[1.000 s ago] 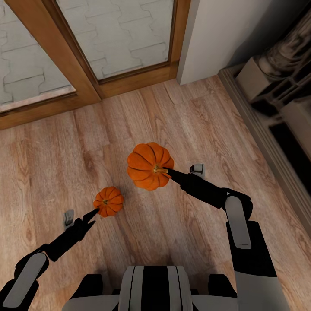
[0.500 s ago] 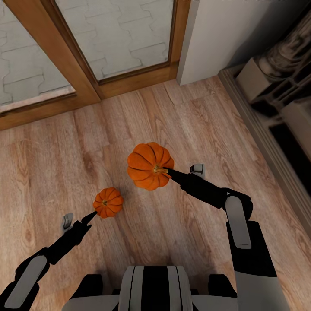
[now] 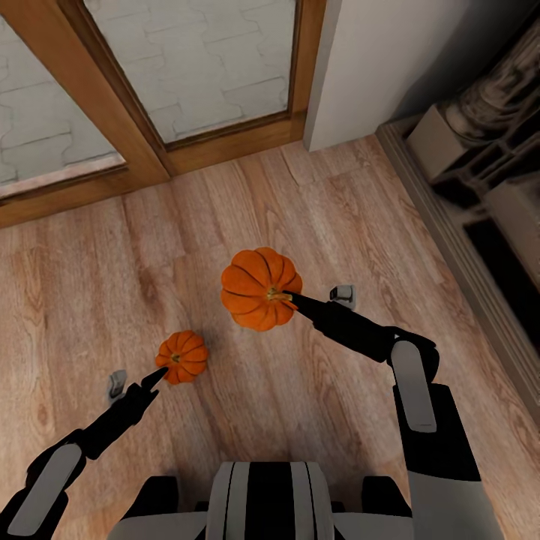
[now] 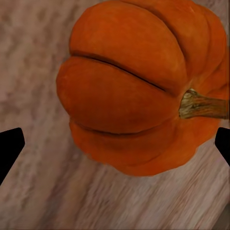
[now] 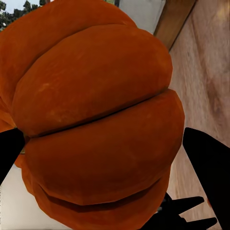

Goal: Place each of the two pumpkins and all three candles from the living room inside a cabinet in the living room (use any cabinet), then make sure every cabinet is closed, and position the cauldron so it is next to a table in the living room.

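Here the right gripper (image 3: 289, 298) clamps one pumpkin (image 3: 259, 288); left gripper (image 3: 159, 373) gapes.

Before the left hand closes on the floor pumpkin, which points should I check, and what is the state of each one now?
1. Right hand holds the lifted pumpkin: ok, the fingers sit on both of its sides in the right wrist view.
2. Left hand open: ok, its fingers are spread wide.
3. Floor pumpkin between the left fingers: ok in the left wrist view.
4. Left hand low enough to grip: cannot tell; in the head view its tip is just at the pumpkin's near edge.
5. Floor around that pumpkin free: ok.
6. Cabinet ready: cannot tell.
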`<state>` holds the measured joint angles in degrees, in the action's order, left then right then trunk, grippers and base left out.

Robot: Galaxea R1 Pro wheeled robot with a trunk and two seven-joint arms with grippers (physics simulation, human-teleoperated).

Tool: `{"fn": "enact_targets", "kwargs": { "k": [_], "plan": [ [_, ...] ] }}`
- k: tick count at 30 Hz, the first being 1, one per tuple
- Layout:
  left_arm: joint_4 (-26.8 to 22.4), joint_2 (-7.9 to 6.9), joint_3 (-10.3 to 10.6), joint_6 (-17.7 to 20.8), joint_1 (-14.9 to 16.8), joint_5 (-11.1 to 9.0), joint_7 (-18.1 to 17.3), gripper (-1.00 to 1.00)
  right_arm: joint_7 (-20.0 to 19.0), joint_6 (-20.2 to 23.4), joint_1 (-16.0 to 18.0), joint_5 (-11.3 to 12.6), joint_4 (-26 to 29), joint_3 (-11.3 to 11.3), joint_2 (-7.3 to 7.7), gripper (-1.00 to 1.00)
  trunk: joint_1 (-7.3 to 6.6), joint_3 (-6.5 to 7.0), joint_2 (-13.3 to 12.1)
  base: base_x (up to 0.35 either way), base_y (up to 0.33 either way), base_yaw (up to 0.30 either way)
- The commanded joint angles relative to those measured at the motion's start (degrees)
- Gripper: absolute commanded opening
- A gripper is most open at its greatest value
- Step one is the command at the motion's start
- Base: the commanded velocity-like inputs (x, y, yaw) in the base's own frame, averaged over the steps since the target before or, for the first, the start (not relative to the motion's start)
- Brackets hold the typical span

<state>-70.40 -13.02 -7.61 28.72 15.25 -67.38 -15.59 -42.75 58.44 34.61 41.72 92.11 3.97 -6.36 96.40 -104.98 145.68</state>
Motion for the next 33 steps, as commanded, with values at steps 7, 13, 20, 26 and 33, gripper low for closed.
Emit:
{"fn": "enact_targets", "kwargs": {
  "k": [7,13,20,26,33],
  "plan": [
    [0.0,-0.02,-0.1,0.5,0.0,-0.4,-0.1,1.0,-0.4,0.3,0.0,-0.2,0.0,0.2,0.01,-1.0,0.0,-0.02,0.0,0.071,-0.013,0.0],
    [0.2,-0.02,-0.2,0.5,0.0,-0.3,0.1,1.0,-0.4,0.3,0.0,-0.2,0.0,0.2,0.03,-1.0,0.0,-0.02,0.0,0.127,0.012,0.0],
    [0.3,0.01,-0.2,0.2,0.0,-0.2,0.3,1.0,-0.4,0.3,0.0,-0.2,0.0,0.2,-0.06,-1.0,0.0,-0.02,0.0,0.037,0.005,0.0],
    [0.7,0.01,-0.2,0.1,0.0,-0.2,0.5,1.0,-0.4,0.3,-0.1,-0.2,0.0,0.1,-0.06,-1.0,0.0,-0.02,0.0,0.001,0.03,0.0],
    [2.7,0.01,-0.3,-1.8,0.0,-0.2,0.6,1.0,-0.4,0.3,-0.1,-0.2,0.0,0.1,-0.06,-1.0,0.0,-0.02,0.0,0.0,0.004,0.0]
  ]
}}
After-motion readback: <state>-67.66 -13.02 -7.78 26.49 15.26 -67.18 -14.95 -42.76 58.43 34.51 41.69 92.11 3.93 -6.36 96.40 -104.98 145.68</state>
